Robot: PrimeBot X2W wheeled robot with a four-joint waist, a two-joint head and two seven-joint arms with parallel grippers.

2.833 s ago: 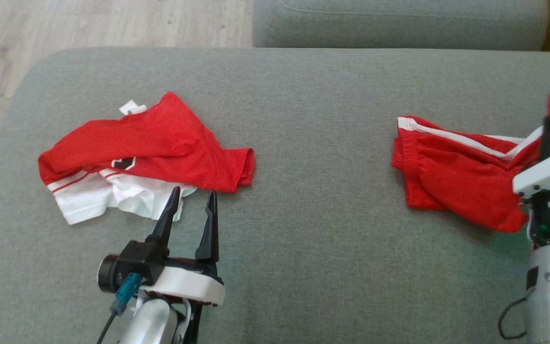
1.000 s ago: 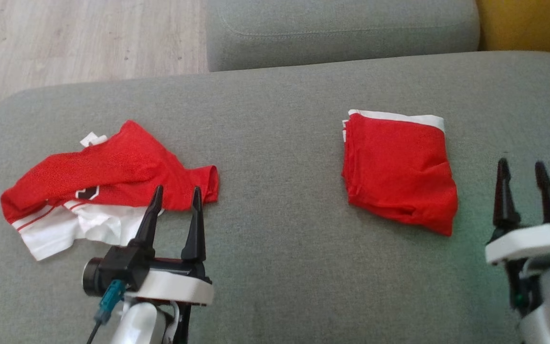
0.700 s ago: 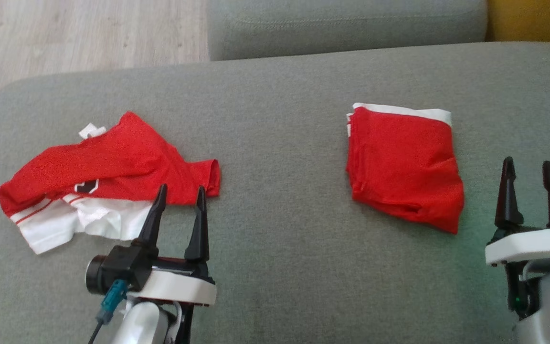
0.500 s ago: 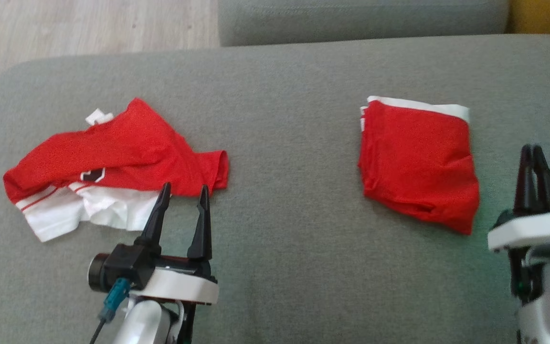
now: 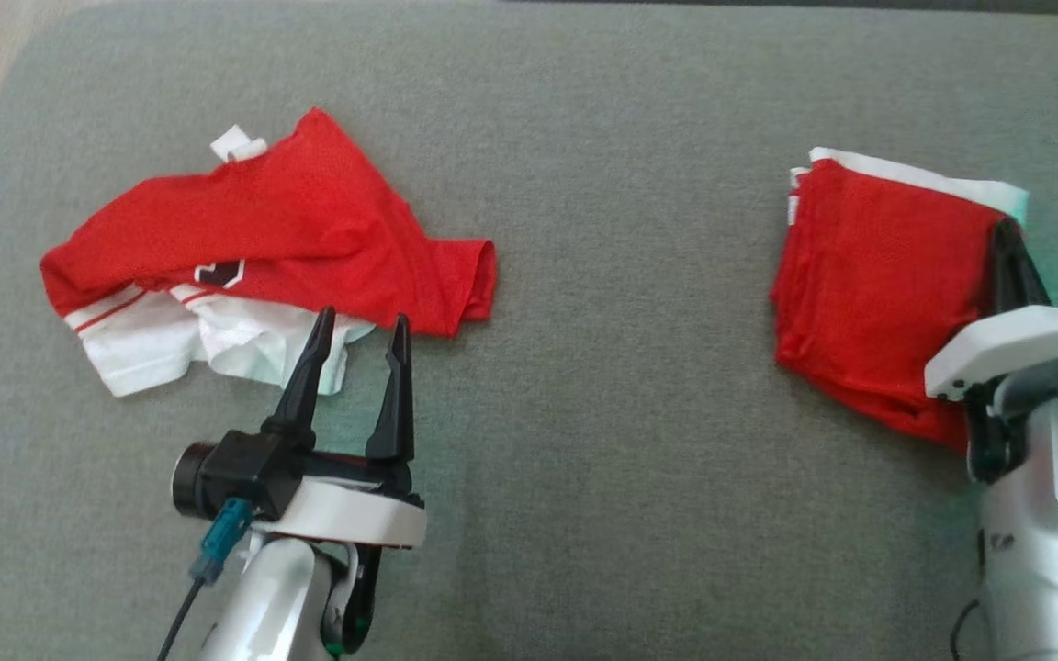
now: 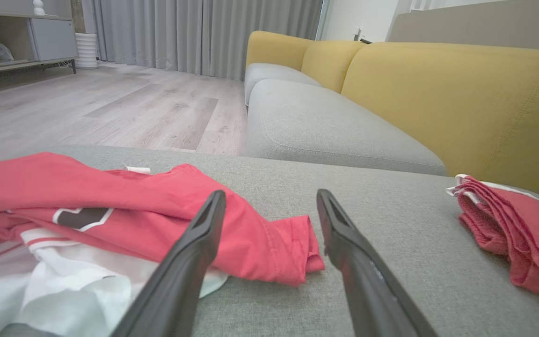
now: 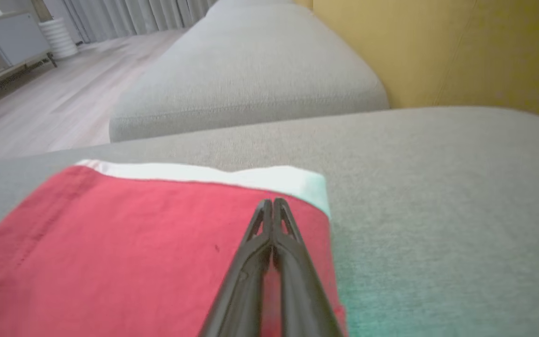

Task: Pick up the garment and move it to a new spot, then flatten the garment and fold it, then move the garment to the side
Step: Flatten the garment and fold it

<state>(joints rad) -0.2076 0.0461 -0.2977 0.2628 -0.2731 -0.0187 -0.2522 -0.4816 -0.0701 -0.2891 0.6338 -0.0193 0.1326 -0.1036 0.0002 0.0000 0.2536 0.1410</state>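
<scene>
- The folded red garment [image 5: 869, 275] lies flat on the grey sofa cushion [image 5: 602, 413], toward the robot's right, with a white band [image 5: 915, 179] along its far edge. No writing can be made out on it.
- The right gripper [image 5: 1004, 229] has its two fingers pressed together with no cloth between them. Its tips sit over the garment's right edge, just short of the white band. I cannot tell whether they touch the fabric.
- The left gripper [image 5: 362, 317] is well apart from the garment. Its fingers are spread and empty, with the tips at the near edge of a crumpled red-and-white jersey [image 5: 290, 220].
- The jersey bears a dark emblem [image 5: 219, 273] edged in white, partly hidden in a fold and unreadable. A small white tag [image 5: 237, 144] at its far side is too small to read.
- A yellow backrest [image 6: 461, 93] and a wooden floor [image 6: 110, 103] lie beyond the cushion.
</scene>
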